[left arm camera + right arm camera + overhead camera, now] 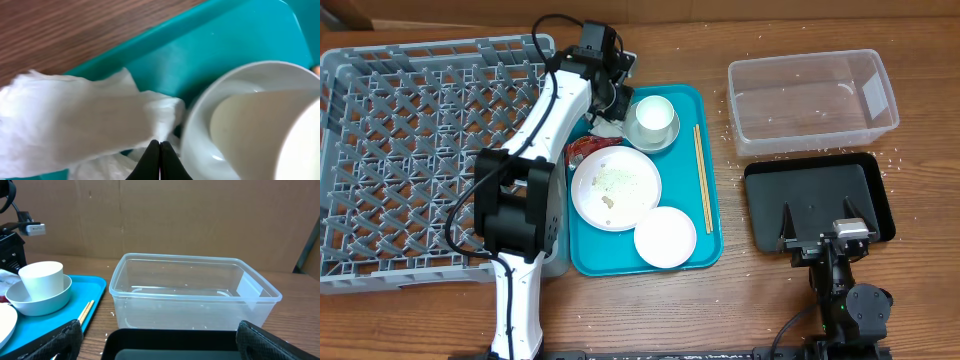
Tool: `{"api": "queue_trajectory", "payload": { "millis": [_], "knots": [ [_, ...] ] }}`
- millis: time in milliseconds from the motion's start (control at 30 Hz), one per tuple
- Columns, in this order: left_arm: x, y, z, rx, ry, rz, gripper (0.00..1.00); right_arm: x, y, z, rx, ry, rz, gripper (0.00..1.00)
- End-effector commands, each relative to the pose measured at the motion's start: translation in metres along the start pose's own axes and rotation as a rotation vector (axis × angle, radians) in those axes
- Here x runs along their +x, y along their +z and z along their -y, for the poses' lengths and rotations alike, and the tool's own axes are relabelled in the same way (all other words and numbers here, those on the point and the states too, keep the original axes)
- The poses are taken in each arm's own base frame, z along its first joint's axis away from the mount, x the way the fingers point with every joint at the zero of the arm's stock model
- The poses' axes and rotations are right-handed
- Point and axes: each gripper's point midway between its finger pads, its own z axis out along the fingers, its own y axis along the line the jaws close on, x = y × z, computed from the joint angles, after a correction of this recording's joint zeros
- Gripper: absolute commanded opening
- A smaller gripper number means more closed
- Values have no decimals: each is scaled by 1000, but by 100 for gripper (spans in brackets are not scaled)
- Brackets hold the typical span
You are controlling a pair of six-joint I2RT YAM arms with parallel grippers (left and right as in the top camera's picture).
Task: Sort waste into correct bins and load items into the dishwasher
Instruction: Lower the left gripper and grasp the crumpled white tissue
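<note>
My left gripper (611, 106) is at the far end of the teal tray (705, 245). Its jaws (160, 146) are shut on the crumpled white tissue (75, 120), next to the white cup (260, 130) standing in the grey bowl (197, 135). The red wrapper (582, 148) lies beside the large white plate (615, 188), which carries rice scraps. The white dish (665, 237) and the chopsticks (701, 178) are also on the teal tray. My right gripper (170, 341) is open and empty over the near edge of the black tray (817, 200). The clear tub (190, 295) stands behind it.
The grey dish rack (410, 160) fills the left side, touching the teal tray. Rice grains are scattered on the wood around the clear tub (810, 100) and black tray. A cardboard wall stands behind the table.
</note>
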Motion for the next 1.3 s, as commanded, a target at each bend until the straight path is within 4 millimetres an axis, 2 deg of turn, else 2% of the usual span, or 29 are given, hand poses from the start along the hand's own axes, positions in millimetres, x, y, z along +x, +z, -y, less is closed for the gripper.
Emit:
{"api": "queue_trajectory", "payload": {
  "millis": [0,367,667,900,967,1033,1133,1200,1267],
  "knots": [
    [5,6,20,46,3,-25,4,1,0,0,4,-1,7,100],
    [11,6,34,73,6,-49,4,1,0,0,4,-1,7,100],
    [3,-4,44,122,5,-22,4,1,0,0,4,-1,7,100],
    [-9,-13,14,-11,2,19,4,1,0,0,4,-1,7,100],
    [-10,-14,5,-33,-7,25,8,1,0,0,4,-1,7,100],
    [-12,-15,-2,-38,-17,35,19,1,0,0,4,-1,7,100],
    [-20,-22,-9,-44,-35,60,19,1,0,0,4,-1,7,100],
    [-35,-36,-13,-47,-46,107,37,1,0,0,4,-1,7,100],
    [-47,-46,-13,-39,-60,144,47,1,0,0,4,-1,7,100]
  ]
}}
